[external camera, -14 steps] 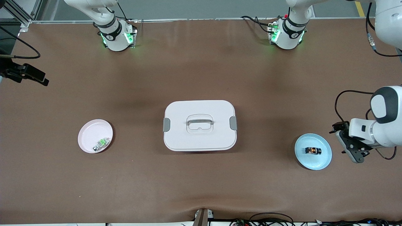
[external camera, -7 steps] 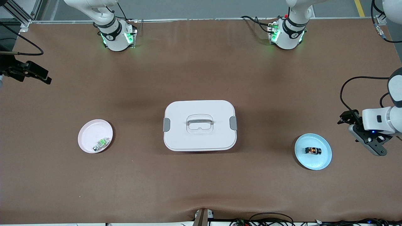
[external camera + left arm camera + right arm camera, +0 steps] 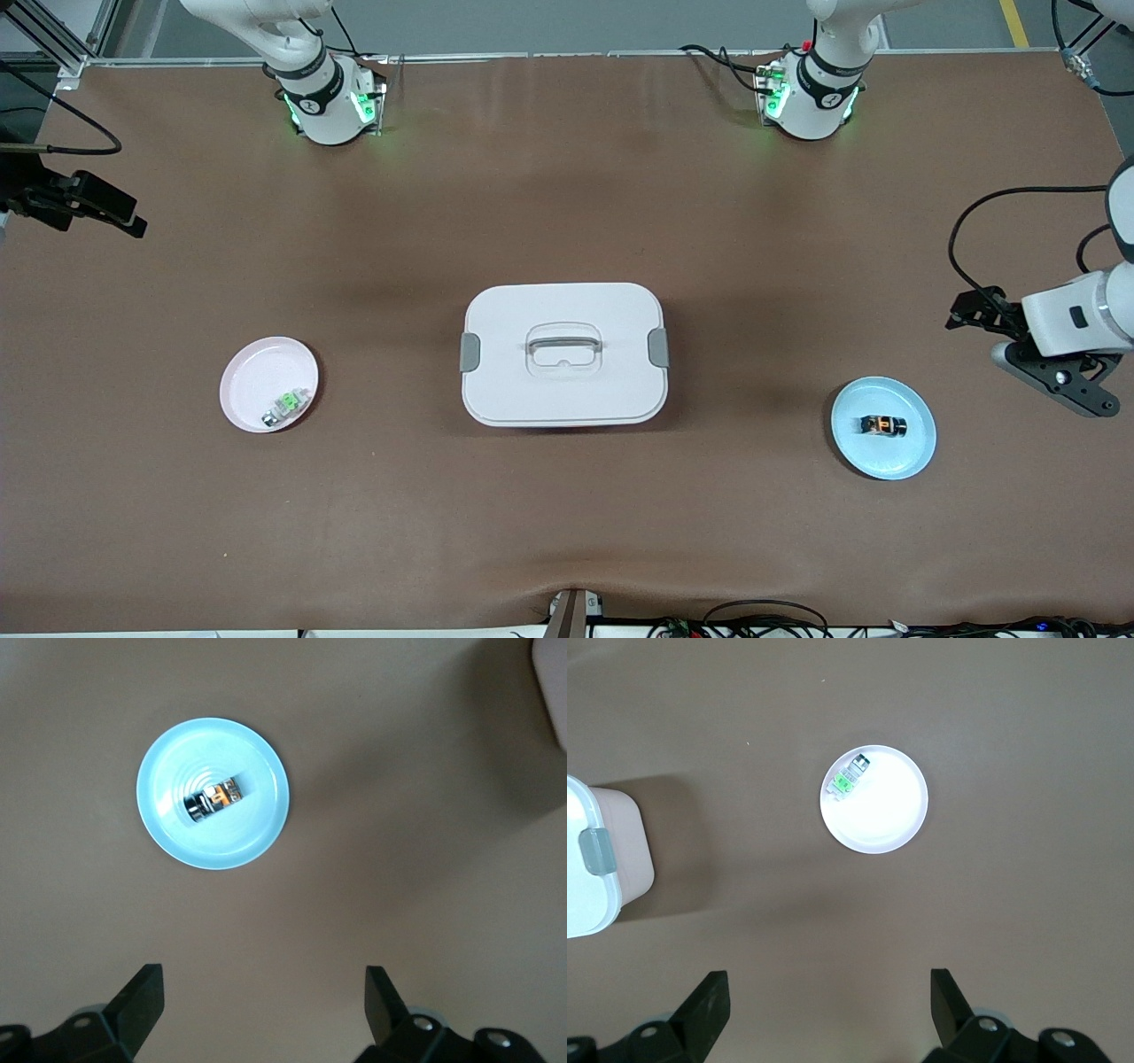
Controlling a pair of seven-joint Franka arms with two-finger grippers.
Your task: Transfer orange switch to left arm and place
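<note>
Two arms [image 3: 310, 80], one box [image 3: 563, 354], two plates [image 3: 257, 381], one orange switch [image 3: 882, 426], one green component [image 3: 288, 404]

A brown mat covers my table [image 3: 567, 532], lit evenly. Grey floor [image 3: 567, 27] shows past its edge. Cables [image 3: 762, 620] trail along its near edge.

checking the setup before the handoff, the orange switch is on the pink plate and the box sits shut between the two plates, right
Not quite. The orange switch lies on the light blue plate, toward the left arm's end of the table, as the front view shows. The pink plate holds a green-and-clear component. The box does sit shut between the two plates.
</note>
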